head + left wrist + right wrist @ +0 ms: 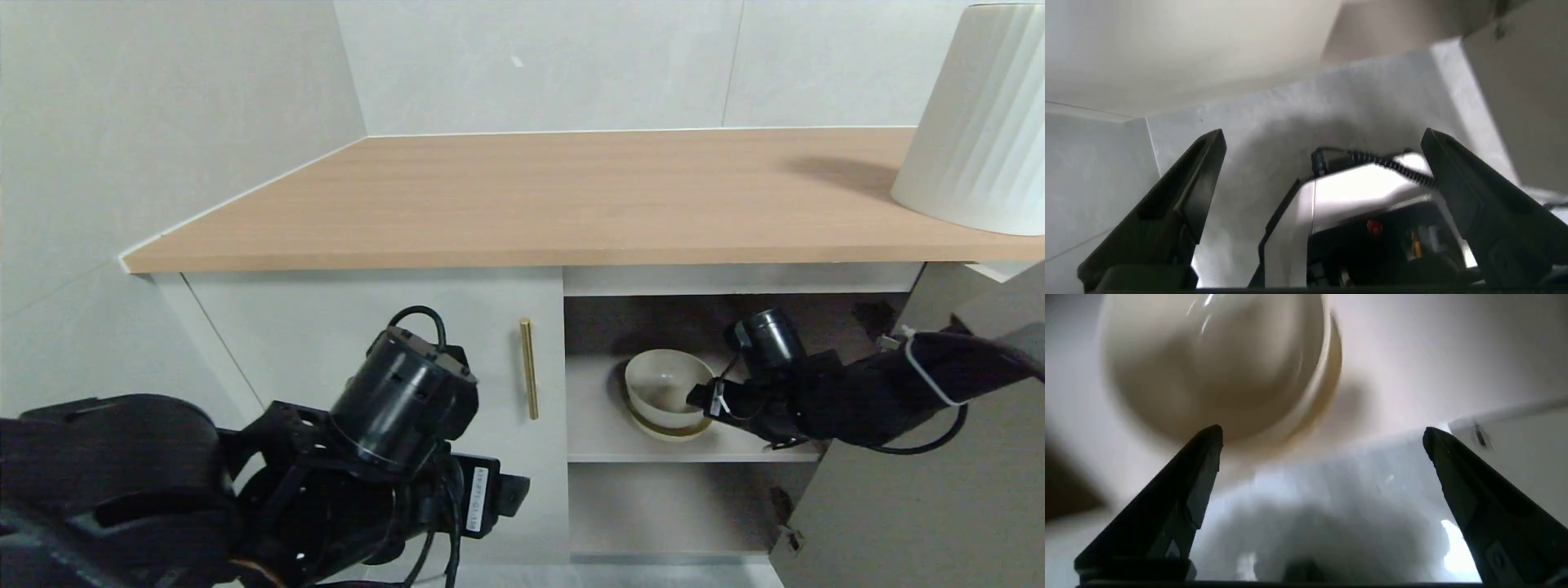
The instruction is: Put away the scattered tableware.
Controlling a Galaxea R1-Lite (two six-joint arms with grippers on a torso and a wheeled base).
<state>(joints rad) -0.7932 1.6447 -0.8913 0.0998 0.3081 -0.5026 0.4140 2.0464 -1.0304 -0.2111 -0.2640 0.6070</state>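
Head view: the bowl point(665, 384) sat on a yellowish dish point(663, 430) on the upper shelf point(600, 433) of the open cabinet, with the right hand point(704, 398) just beside its rim; contact couldn't be told. Left wrist view: the left hand point(1323, 163) was open and empty. Right wrist view: the right hand's fingers were spread wide with nothing held and the bowl just ahead; it looked like glazed ceramic, so probably stiff, slick, chippable and fairly heavy, best pinched across the rim wall with one finger inside.
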